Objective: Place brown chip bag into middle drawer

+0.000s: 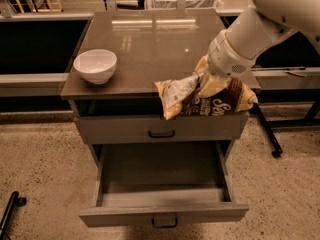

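Observation:
The brown chip bag [220,103] hangs crumpled in the air at the counter's front right edge, its dark front with white lettering facing me. My gripper [209,80] comes down from the upper right and is shut on the bag's top; its fingers are mostly hidden by the foil. The middle drawer [162,211] is pulled wide open below, and its grey inside holds nothing. The bag is above and a little behind the drawer's right half, overlapping the shut upper drawer [125,130].
A white bowl [95,65] stands on the brown counter top [150,44] at the left. A black stand's leg [267,134] is on the floor to the right, and a dark wheeled object [11,209] at the lower left.

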Robot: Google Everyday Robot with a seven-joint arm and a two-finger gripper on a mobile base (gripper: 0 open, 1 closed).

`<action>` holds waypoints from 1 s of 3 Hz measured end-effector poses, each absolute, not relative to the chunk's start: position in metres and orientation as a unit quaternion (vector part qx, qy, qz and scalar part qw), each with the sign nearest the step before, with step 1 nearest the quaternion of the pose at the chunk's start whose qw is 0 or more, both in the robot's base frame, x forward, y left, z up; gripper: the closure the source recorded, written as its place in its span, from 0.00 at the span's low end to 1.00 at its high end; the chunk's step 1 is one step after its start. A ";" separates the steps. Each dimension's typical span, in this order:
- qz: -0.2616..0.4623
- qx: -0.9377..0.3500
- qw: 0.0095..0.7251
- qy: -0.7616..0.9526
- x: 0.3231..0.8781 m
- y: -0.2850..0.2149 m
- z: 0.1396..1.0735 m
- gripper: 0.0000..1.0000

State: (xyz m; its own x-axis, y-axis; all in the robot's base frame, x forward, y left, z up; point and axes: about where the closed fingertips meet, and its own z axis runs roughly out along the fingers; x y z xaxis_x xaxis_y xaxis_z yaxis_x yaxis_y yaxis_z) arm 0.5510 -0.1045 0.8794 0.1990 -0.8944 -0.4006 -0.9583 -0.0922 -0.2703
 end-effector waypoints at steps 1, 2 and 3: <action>0.067 -0.736 0.243 0.629 0.552 -0.104 0.881 1.00; 0.063 -0.732 0.252 0.630 0.545 -0.095 0.859 1.00; 0.071 -0.703 0.280 0.650 0.515 -0.075 0.828 1.00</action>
